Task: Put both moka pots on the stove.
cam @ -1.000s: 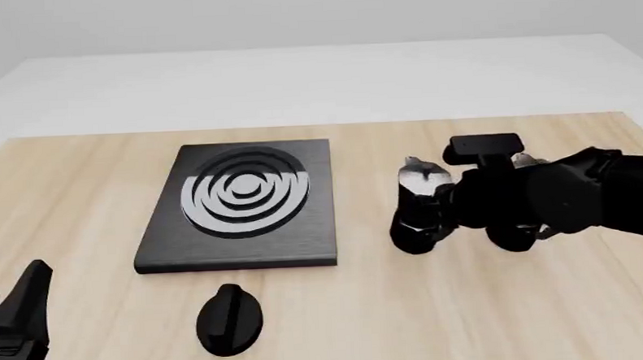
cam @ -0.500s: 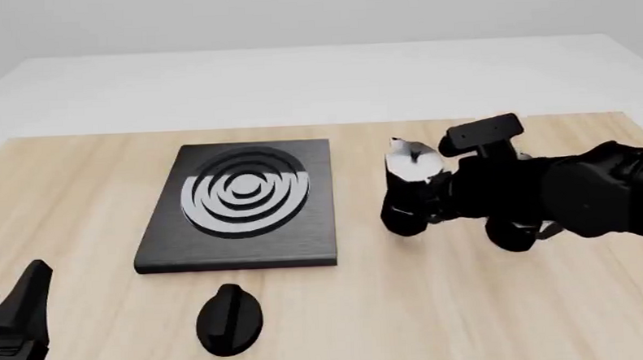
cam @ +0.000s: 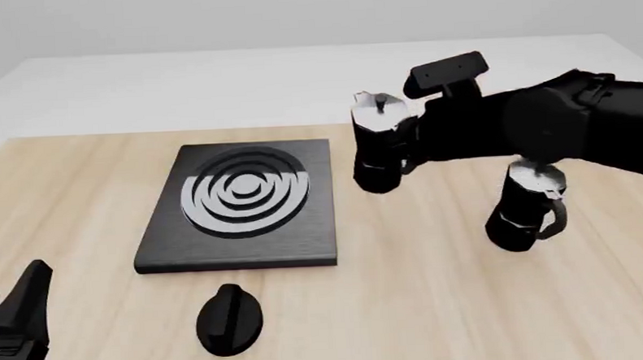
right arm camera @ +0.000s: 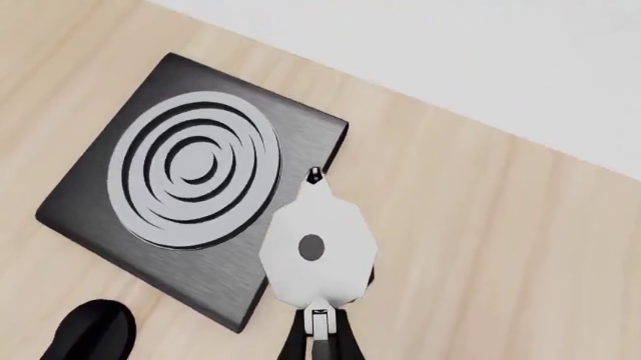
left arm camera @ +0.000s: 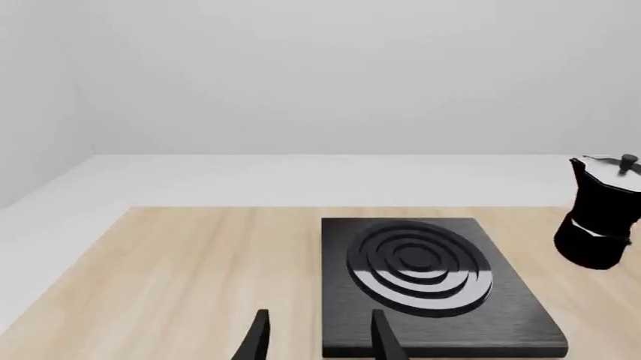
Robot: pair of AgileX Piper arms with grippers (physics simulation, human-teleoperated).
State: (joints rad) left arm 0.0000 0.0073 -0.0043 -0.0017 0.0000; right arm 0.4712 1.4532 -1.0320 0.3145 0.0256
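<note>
Nearest, at the front-left corner: left gripper [cam: 13, 324], fingers parted, holding nothing. Beside it, black oval knob [cam: 230, 318] on the wooden table [cam: 414, 306]. Further on, flat black ringed stove [cam: 241, 204]. Right: one black faceted moka pot [cam: 527, 208] standing; another [cam: 380, 149] clamped by right gripper [cam: 413, 147], aloft beside stove.

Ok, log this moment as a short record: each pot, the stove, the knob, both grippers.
carried moka pot: lifted off the table by the right gripper, right of the stove, upright
second moka pot: standing on the table, far right
stove: nothing on it
black oval knob: on the table in front of the stove
left gripper: open, holding nothing, low at front left
</note>
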